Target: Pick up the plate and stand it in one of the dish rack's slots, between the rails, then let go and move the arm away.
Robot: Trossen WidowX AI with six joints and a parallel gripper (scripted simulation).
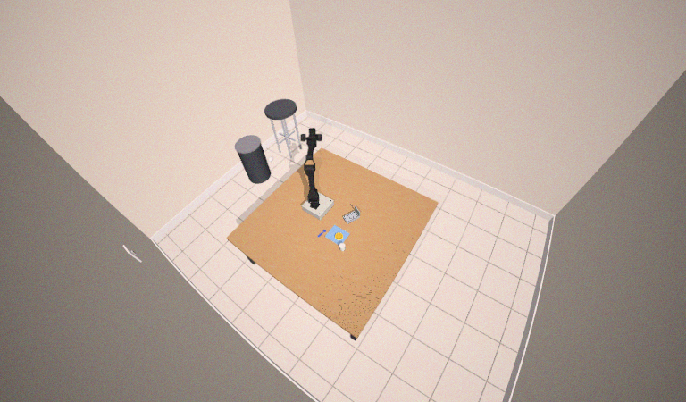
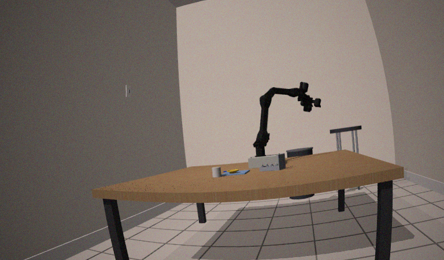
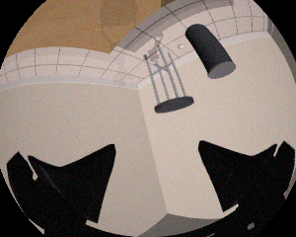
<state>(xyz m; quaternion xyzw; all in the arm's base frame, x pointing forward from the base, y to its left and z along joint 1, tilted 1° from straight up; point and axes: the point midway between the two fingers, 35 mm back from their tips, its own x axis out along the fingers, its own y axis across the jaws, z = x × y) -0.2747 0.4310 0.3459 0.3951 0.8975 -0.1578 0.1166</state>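
My arm [image 2: 263,113] is raised high with the fingers [image 2: 314,103] pointing away from the work, toward the far corner where a stool [image 1: 280,109] and a dark cylinder [image 1: 252,159] stand. The fingers are spread wide and grasp nothing; only wall shows between them in the wrist view.

The yellow plate [image 1: 338,235] lies flat on a blue mat [image 1: 330,231] on the desk [image 1: 313,286], near my base [image 1: 326,206]. A white cup [image 1: 342,247] sits just beside the mat, and a small blue object [image 1: 321,233] lies to its left. The dish rack [image 1: 351,215] is near the plate, on its far side.

Step in hand, as I judge it: the reach. I should swing round, descend over the plate's rim on the side away from the cup, and keep my fingers spread until they straddle the edge.
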